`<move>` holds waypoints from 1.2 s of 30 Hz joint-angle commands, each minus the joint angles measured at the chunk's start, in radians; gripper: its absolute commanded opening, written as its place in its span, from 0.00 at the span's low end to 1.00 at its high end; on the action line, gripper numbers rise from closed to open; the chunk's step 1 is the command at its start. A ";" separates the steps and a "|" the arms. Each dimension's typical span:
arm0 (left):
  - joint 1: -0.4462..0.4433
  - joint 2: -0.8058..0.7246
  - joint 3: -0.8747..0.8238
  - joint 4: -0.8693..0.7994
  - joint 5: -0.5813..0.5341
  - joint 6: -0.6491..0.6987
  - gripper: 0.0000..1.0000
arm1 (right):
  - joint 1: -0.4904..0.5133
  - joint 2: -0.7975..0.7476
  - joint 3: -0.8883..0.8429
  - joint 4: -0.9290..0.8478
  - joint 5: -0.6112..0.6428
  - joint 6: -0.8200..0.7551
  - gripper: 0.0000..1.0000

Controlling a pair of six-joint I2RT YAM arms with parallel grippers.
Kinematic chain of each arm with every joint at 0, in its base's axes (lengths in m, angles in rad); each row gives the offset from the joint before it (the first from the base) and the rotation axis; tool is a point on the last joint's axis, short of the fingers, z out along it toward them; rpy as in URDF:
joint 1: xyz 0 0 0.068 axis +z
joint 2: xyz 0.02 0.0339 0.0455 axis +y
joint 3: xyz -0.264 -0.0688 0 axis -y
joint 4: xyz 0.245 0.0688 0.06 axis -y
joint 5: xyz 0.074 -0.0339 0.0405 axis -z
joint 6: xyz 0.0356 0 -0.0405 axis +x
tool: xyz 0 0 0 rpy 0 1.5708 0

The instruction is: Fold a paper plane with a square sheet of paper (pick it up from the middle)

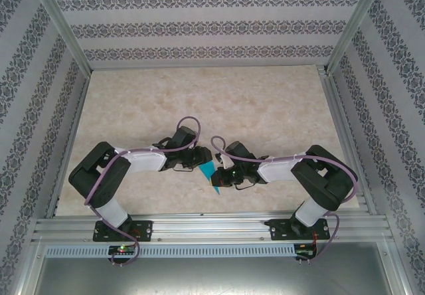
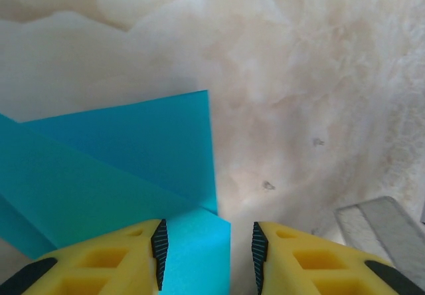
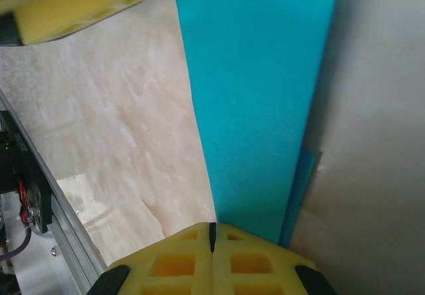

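The right gripper (image 3: 212, 232) is closed tight, its two yellow fingertips pressed together with no gap, pinching the near end of the folded teal-blue paper (image 3: 259, 109). From that pinch the paper runs straight out ahead of the claw as a long strip. Its long axis is in line with the fingers, and the far end is wider than the pinched end. The edge of a second layer peeks out just right of the strip, close to the fingertips.

The left gripper (image 2: 207, 255) stands partly open. A flap of the paper sits between its pads, against the left one and clear of the right, so whether it grips anything cannot be told. The rest of the paper spreads ahead and to the left of this claw in overlapping layers.

Seen from above, the paper sits between the two nearly meeting claws, over the marbled table (image 1: 265, 109).
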 commanded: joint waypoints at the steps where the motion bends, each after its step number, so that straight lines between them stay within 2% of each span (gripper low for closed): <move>1: 0.014 0.020 0.023 0.012 -0.043 0.044 0.41 | -0.007 0.048 -0.031 -0.124 0.057 0.008 0.04; 10: 0.057 0.016 -0.002 -0.056 -0.106 0.031 0.40 | -0.005 0.043 -0.044 -0.127 0.061 0.016 0.04; 23: 0.187 0.012 0.028 -0.123 -0.095 0.085 0.40 | 0.009 0.043 -0.048 -0.119 0.057 0.031 0.03; 27: 0.214 -0.031 0.034 -0.153 -0.075 0.110 0.40 | 0.015 0.046 -0.041 -0.111 0.060 0.042 0.04; 32: 0.219 -0.119 0.070 -0.244 -0.102 0.153 0.40 | 0.027 0.053 -0.029 -0.107 0.062 0.051 0.04; 36: 0.214 -0.196 0.059 -0.226 -0.035 0.148 0.42 | 0.031 0.061 -0.019 -0.100 0.067 0.061 0.04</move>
